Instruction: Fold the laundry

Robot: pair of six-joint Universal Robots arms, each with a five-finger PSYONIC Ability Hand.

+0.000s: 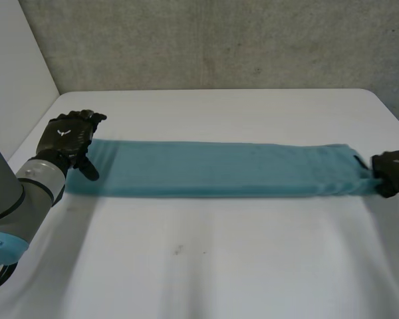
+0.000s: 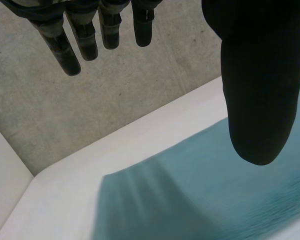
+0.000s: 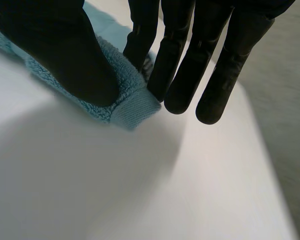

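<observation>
The towel (image 1: 219, 169) runs lengthwise across the desk (image 1: 206, 266): right hand (image 1: 395, 171) pinches one end, left hand (image 1: 68, 135) hovers released over the other.

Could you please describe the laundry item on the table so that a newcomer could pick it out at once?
On the white table lies a teal fleecy towel, laid out as a long narrow strip running side to side. The open black left hand is at one end and the right hand pinches the other end's corner. It is the only coloured, soft thing there.
</observation>
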